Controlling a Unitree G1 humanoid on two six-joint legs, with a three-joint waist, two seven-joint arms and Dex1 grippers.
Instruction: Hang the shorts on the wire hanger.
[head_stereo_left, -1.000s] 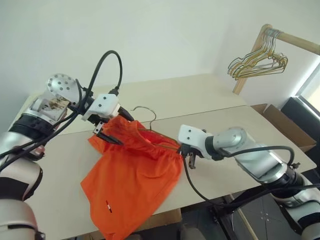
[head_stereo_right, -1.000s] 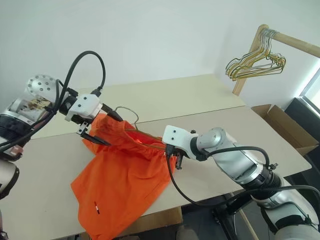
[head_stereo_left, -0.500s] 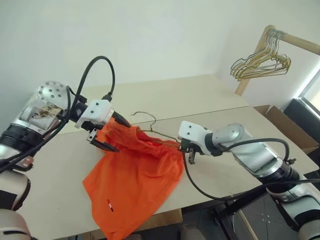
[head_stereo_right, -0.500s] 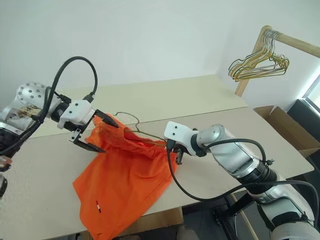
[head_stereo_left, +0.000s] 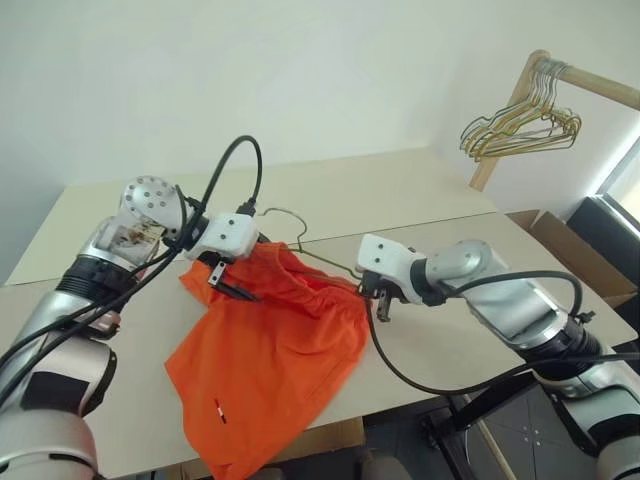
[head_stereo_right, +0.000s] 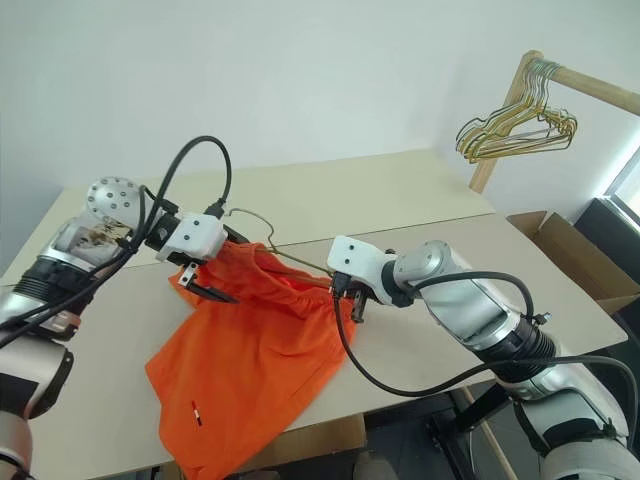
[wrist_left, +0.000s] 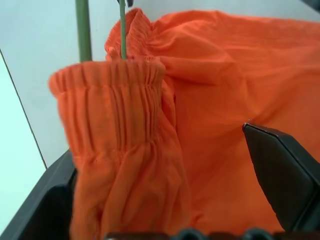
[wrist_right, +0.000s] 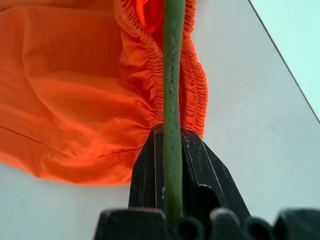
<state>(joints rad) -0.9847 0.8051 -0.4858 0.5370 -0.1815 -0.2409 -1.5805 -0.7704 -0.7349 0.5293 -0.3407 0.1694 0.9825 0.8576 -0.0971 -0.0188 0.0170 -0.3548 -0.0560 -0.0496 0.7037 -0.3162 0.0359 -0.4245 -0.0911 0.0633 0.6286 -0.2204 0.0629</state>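
The bright orange shorts (head_stereo_left: 270, 350) lie spread on the pale table (head_stereo_left: 450, 210), with their gathered waistband (wrist_left: 115, 100) lifted off it on the thin olive wire hanger (head_stereo_right: 300, 268). The hanger's hook (head_stereo_left: 285, 215) sticks up behind the waistband. My right gripper (head_stereo_left: 380, 305) is shut on the hanger's wire (wrist_right: 172, 100) at the right end of the waistband. At the waistband's left end my left gripper (head_stereo_left: 228, 285) is open, one black finger (wrist_left: 280, 170) on each side of the bunched fabric, not closed on it.
A bunch of pale gold hangers (head_stereo_left: 520, 125) hangs from a wooden rail at the far right. An open cardboard box (head_stereo_left: 575, 250) sits beyond the table's right edge. The shorts' legs reach the table's front edge.
My left gripper has come down and to the right, closer over the waistband's left end, still open. The right gripper holds the hanger in about the same place.
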